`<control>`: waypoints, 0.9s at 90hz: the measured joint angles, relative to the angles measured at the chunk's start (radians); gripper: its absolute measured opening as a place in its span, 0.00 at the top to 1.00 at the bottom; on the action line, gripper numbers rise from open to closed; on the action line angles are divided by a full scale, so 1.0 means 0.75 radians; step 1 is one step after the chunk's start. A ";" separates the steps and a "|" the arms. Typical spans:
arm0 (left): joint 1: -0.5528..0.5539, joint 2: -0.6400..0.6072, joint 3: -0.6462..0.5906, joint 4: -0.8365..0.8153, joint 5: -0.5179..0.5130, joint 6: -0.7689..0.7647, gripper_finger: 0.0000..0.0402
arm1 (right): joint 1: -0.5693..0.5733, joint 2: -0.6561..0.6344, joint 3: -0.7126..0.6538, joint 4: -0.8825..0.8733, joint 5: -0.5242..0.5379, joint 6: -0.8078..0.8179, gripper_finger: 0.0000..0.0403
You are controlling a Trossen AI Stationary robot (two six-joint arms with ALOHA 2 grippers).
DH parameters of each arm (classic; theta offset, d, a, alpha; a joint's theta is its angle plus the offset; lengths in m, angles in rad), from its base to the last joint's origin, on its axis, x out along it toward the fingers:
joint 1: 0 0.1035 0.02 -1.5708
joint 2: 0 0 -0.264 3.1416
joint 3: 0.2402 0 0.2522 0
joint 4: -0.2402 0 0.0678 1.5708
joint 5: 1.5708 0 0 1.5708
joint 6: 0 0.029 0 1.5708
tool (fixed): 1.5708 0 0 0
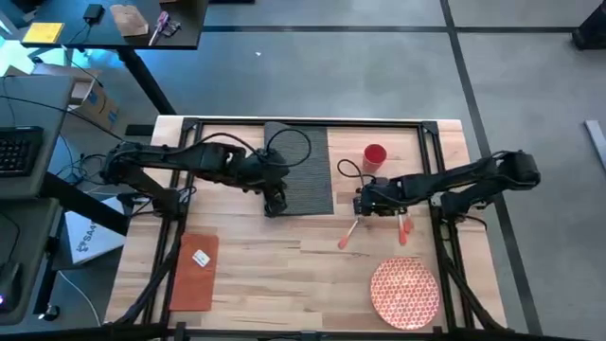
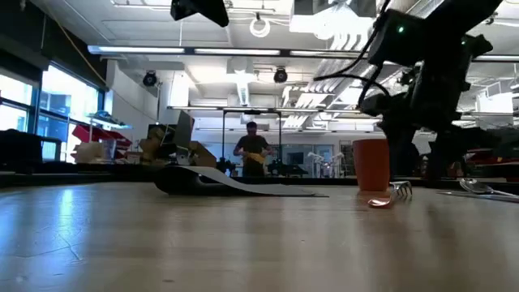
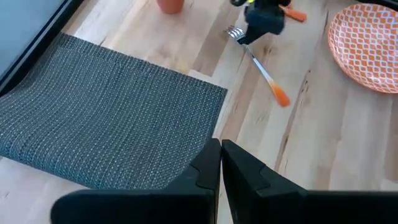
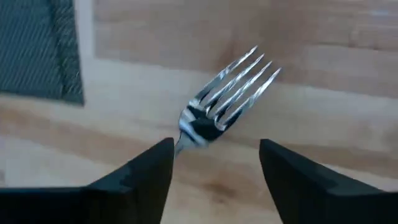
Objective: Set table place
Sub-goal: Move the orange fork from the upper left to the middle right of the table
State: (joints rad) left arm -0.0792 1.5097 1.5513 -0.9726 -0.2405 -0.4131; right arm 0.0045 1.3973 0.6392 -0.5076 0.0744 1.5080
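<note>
Butcher-block table (image 1: 284, 275) bears the fork (image 4: 224, 102) directly beneath the spread-fingered right gripper (image 4: 214, 165), handle trailing toward the near left; left gripper (image 3: 221, 165), clenched, hovers at the placemat (image 3: 106, 118) edge.

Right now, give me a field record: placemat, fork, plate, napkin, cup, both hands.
placemat: far centre of the table, one edge lifted
fork: on bare wood right of the placemat, orange handle
plate: near right corner
napkin: near left
cup: upright, right of the placemat
left hand: shut, at the placemat's near edge
right hand: open, over the fork
</note>
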 joint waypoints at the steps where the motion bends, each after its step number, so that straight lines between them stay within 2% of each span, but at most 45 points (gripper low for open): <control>1: 0.000 0.000 0.000 0.000 0.000 0.002 1.00 | -0.001 0.008 0.000 0.004 0.003 0.006 0.44; 9: -0.001 0.000 0.000 0.000 0.001 0.021 1.00 | -0.016 0.061 0.000 0.066 0.026 0.032 0.48; 17: -0.001 0.000 -0.001 -0.002 0.003 0.031 1.00 | -0.027 0.103 0.003 0.097 0.031 0.054 0.57; 25: -0.001 0.000 0.000 -0.002 0.004 0.031 1.00 | -0.032 0.119 0.005 0.131 0.028 0.064 0.71; 34: -0.001 0.000 -0.001 -0.003 0.003 0.032 1.00 | -0.032 0.113 0.000 0.122 0.025 0.071 0.92; 38: -0.001 0.000 -0.001 -0.003 -0.002 0.032 1.00 | -0.027 0.097 -0.002 0.123 0.025 0.053 0.96; 60: 0.027 0.018 -0.048 0.057 0.030 0.032 1.00 | 0.074 -0.159 -0.001 0.188 0.095 0.043 1.00; 71: 0.043 0.018 -0.145 0.258 0.125 0.030 1.00 | 0.151 -0.342 0.000 0.219 0.254 0.060 1.00; 81: 0.057 0.018 -0.248 0.551 0.211 0.045 0.99 | 0.204 -0.463 0.030 0.216 0.458 0.118 1.00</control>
State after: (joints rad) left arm -0.0364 1.5230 1.3652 -0.5591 -0.0823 -0.3794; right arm 0.1573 1.0498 0.6614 -0.3459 0.4178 1.5968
